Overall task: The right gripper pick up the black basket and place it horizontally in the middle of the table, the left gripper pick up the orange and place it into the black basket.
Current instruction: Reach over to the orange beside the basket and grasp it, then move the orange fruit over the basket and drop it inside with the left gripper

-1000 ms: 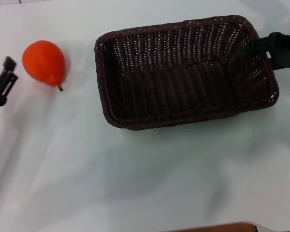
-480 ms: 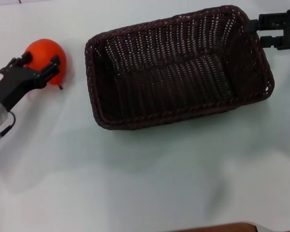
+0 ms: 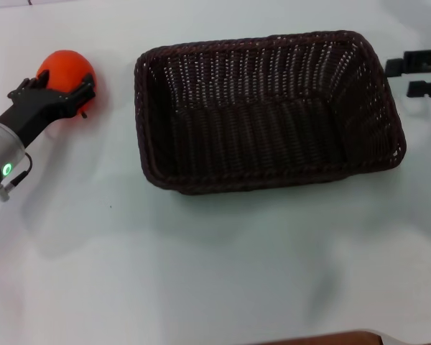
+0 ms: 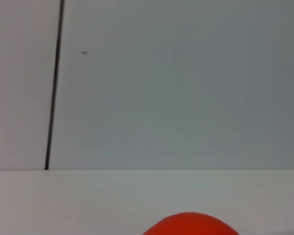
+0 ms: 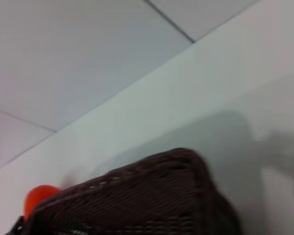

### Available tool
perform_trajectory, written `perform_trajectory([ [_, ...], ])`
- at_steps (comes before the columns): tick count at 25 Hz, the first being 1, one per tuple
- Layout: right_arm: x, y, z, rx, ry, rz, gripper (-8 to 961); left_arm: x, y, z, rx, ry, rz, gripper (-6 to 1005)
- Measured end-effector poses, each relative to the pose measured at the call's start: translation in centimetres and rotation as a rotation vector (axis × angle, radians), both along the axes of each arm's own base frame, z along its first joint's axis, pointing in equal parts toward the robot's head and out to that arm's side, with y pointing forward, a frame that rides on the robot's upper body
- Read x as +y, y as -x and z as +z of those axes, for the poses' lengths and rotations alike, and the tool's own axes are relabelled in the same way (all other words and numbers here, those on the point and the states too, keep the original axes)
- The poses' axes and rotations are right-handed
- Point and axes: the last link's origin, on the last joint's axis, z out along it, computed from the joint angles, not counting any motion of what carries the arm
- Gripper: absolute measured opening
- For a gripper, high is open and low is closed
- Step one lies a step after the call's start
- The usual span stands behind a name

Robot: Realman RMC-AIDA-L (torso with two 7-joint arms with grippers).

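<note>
The left gripper (image 3: 54, 92) is straddling the orange (image 3: 66, 66) at the far left of the table (image 3: 215, 273), with one thin finger showing on each side of the fruit. The fingers are spread about as wide as the orange; whether they are pressing on it cannot be told. The orange is lying between the open fingers, resting on the tabletop. In the left wrist view only the top of the orange (image 4: 190, 224) is showing at the frame edge.

The black basket (image 3: 266, 108) is sitting open side up near the middle of the table, its long axis running left to right. It is lying to the right of the orange, apart from it, with bare tabletop between them. The coming carry is therefore judged to be a lift followed by a rightward move over the near braided rim.

The right gripper (image 3: 427, 75) is hanging just beside the basket's right end, jaws spread apart, holding nothing, clear of the rim.

No brand, label or writing is readable.
</note>
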Motion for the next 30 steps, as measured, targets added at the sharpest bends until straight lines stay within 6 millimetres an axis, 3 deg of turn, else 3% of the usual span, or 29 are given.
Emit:
perform_trajectory([
  [6,-1.1,-1.4,0.6,-0.013,-0.024,-0.032,799,-0.3,0.3,0.3,-0.008,-0.015,0.008,849],
  [14,-3.1,-3.9,3.1,0.003,-0.177,-0.043,798,-1.5,0.2,1.9,-0.061,-0.091,-0.059,577],
  [20,-2.7,-4.8,2.5,-0.006,-0.208,-0.036,797,-3.0,0.0,3.2,-0.113,-0.141,-0.141,405],
  [30,-1.2,-4.4,1.9,-0.019,-0.209,0.015,791,-6.8,-2.4,5.5,-0.256,-0.226,-0.408,355],
])
